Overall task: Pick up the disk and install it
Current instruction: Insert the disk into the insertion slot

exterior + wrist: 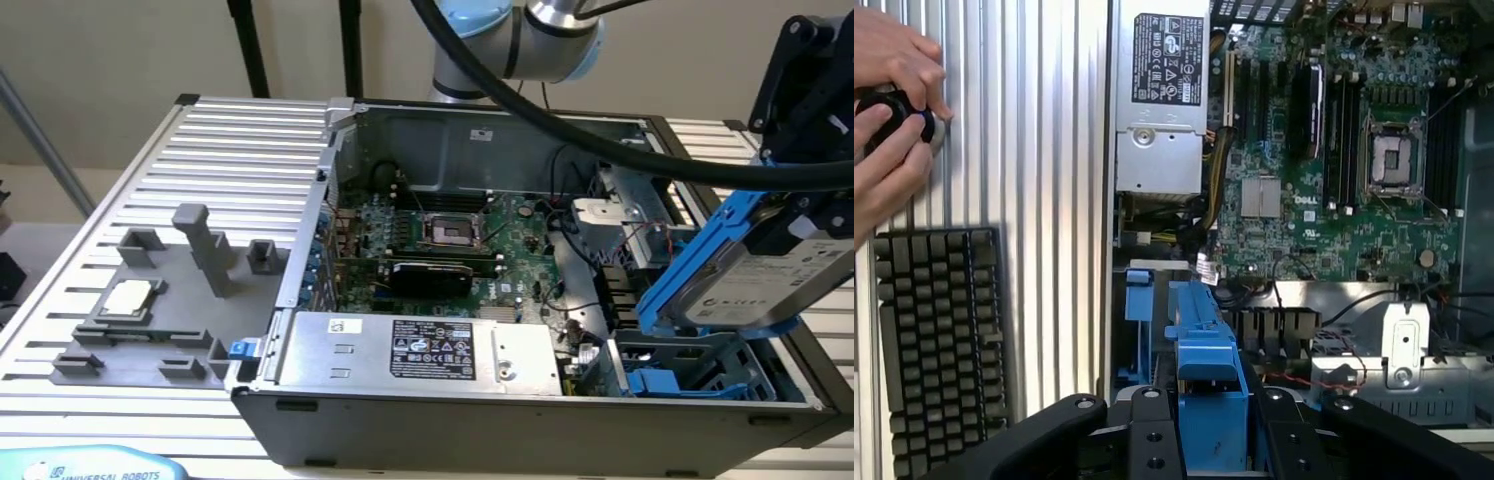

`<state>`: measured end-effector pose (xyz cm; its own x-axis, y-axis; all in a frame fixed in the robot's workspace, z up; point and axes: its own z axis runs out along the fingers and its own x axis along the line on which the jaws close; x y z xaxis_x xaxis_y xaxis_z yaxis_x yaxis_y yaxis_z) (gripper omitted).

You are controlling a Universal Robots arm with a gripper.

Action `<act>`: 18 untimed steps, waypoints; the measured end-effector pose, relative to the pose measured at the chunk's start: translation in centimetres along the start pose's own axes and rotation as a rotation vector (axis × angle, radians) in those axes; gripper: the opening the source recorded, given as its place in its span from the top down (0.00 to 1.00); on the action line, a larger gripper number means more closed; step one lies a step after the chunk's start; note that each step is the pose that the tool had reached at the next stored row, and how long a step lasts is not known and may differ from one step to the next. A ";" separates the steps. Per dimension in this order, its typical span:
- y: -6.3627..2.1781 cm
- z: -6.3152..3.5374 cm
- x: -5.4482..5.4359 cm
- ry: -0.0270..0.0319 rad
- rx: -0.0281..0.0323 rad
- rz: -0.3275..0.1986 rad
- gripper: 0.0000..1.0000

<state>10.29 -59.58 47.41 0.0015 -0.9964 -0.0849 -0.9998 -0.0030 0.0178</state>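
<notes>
Blue-framed disk [771,275], clamped in the hand [1209,435], hangs tilted above the bay [701,355].

Disk [781,275]: one
Case [534,425]: one
Power supply [414,350]: one
Motherboard [514,225]: one
Socket [450,232]: one
Chip [127,298]: one
Fixture [200,335]: one
Arm [534,40]: one
Hands [899,50] [884,175]: two
Knob [894,110]: one
Keyboard [939,340]: one

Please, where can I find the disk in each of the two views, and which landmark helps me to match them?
Exterior view: the disk hangs tilted at the exterior view's right, over the computer case.
Wrist view: its blue carrier frame, seen edge-on, sits within the gripper.
Shared landmark: the power-supply box and its black label.
</notes>
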 end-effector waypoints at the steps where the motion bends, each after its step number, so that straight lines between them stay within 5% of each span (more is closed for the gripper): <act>1: -0.04 0.14 0.0 0.0004 -0.0009 -0.001 0.67; 14: -0.29 1.57 0.1 0.0031 -0.0048 -0.002 0.67; 18: -0.30 1.83 0.2 0.0104 -0.0048 -0.002 0.67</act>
<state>10.55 -59.58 45.57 0.0033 -0.9972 -0.0746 -0.9997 -0.0050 0.0225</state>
